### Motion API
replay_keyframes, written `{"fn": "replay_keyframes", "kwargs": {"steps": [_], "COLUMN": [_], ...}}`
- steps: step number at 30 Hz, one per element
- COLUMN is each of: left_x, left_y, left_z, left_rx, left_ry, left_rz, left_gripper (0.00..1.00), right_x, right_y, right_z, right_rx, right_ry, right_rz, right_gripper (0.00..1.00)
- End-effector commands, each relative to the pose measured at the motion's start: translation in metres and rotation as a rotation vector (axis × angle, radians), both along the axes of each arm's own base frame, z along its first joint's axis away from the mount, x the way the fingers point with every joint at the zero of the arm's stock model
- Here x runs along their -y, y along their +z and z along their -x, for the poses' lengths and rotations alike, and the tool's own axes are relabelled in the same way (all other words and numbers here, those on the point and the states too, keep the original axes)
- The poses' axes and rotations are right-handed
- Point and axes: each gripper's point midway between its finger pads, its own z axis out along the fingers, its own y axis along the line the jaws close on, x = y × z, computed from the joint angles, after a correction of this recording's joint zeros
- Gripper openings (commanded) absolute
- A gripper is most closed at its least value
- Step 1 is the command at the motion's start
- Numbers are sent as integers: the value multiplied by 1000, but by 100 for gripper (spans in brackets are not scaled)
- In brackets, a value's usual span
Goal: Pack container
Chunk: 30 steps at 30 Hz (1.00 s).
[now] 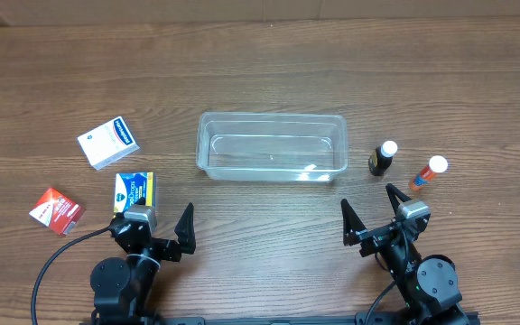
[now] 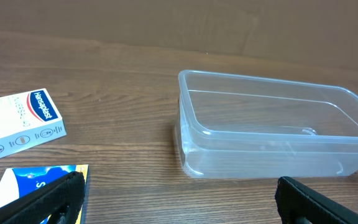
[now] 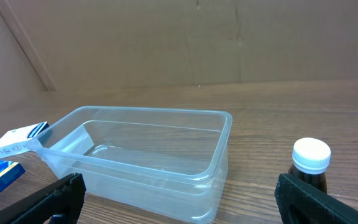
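Overhead: container (image 1: 272, 116) ahead, between left claw (image 1: 154, 226) and right claw (image 1: 368, 209), fingers of both wide apart.

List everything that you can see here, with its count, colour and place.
container: 1, clear, empty, middle of the table
white box: 1, white with a blue edge, left of the container
blue box: 1, blue and yellow, front left, next to the left hand
red box: 1, red, far left, near the front
dark bottle: 1, dark with a white cap, just right of the container
orange bottle: 1, orange with a white cap, right of the dark bottle
table: 1, brown wood, under everything
left hand: 1, black, open, front left, holds nothing
right hand: 1, black, open, front right, holds nothing
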Motion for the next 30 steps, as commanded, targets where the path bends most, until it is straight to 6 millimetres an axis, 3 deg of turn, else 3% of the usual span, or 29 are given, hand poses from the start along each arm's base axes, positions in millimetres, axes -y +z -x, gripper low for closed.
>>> {"fn": "replay_keyframes", "kwargs": {"steps": [1,28,30], "left_x": [0,0,-2], "left_y": [1,2,1], "left_z": [0,0,0], "left_rx": [12,15,1], "left_ry": [-1,0,22], "left_rz": [-20,-20,41], "left_gripper": [100,100,100], "right_x": [1,1,1], "right_y": [3,3,4], "right_z": [0,0,0], "right_rx": [16,16,16], "right_ry": [-5,-5,-5], "right_rz": [-2,-3,-8], "right_gripper": [100,100,100]}}
